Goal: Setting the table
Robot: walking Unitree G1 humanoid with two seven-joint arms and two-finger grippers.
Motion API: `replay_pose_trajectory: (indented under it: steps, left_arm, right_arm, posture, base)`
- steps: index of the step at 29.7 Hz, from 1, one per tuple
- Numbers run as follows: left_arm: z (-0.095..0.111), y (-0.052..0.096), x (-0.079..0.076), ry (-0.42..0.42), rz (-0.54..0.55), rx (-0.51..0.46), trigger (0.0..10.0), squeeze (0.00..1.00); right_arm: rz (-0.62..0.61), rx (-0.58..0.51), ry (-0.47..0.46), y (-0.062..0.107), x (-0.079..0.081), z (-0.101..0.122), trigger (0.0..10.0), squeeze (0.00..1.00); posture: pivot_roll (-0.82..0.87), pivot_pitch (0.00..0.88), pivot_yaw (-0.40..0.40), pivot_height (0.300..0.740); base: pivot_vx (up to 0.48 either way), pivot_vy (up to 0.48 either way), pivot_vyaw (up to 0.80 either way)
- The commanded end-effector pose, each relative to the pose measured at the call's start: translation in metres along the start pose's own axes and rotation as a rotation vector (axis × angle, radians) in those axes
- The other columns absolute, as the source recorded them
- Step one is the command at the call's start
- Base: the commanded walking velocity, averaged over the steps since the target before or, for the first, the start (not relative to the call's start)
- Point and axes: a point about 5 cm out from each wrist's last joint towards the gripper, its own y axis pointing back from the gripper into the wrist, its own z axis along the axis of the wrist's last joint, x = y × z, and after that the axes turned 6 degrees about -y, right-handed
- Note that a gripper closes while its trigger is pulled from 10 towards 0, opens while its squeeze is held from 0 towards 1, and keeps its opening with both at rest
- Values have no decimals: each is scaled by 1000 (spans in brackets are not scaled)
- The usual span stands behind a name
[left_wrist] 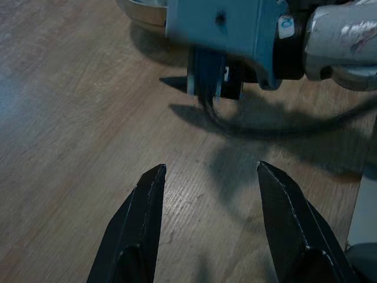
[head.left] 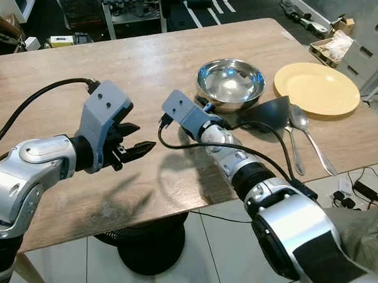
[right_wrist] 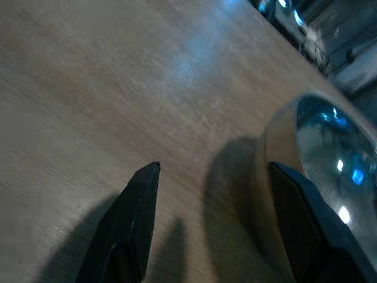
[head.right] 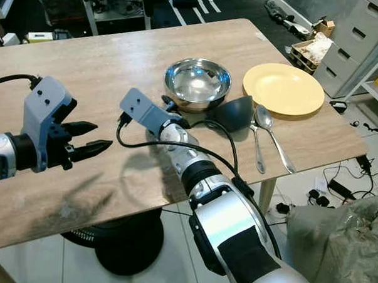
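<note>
- The step in hand looks like reaching for the round shiny steel bowl (head.left: 230, 84): the right gripper (right_wrist: 212, 194) hovers low over the table just beside the bowl's rim, jaws released and holding nothing.
- The left gripper (head.left: 135, 148) hangs above bare wood at about 8 o'clock from the bowl, jaws parted and holding nothing, pointed toward the right wrist.
- The round flat yellow plate (head.left: 316, 88) lies at 3 o'clock of the bowl, near it; a small dark grey bowl (head.left: 270, 113) sits tipped at the steel bowl's 4 o'clock, and two long silver spoons (head.left: 300, 134) lie beside it.
- Next, I judge, the right jaws need to straddle the steel rim and clamp before any lift.
- The light wooden table (head.left: 148, 71) is pale-grained; beyond its 12 o'clock edge stand dark shelving racks (head.left: 119, 7), and grey drawers (head.right: 363, 42) stand at 2 o'clock.
</note>
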Motion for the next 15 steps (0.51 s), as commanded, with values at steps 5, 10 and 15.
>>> replay_pose_trajectory:
  steps: [5, 10, 15]
  left_arm:
    - [-1, 4, -4, 10, -1, -4, 10000, 0]
    - [-1, 4, -4, 7, -2, -3, 10000, 0]
    - [0, 5, -4, 8, 1, -4, 10000, 0]
  right_arm:
    - [-70, -13, -125, -1, -15, 7, 10000, 0]
    - [-90, 19, -56, 0, -25, -2, 10000, 0]
    - [-86, 27, -1, 1, -27, -6, 10000, 0]
  posture:
    - [326, 171, 127, 740]
    - [326, 166, 126, 740]
    - [327, 166, 127, 740]
  base:
    - [0, 0, 0]
    - [0, 0, 0]
    - [0, 0, 0]
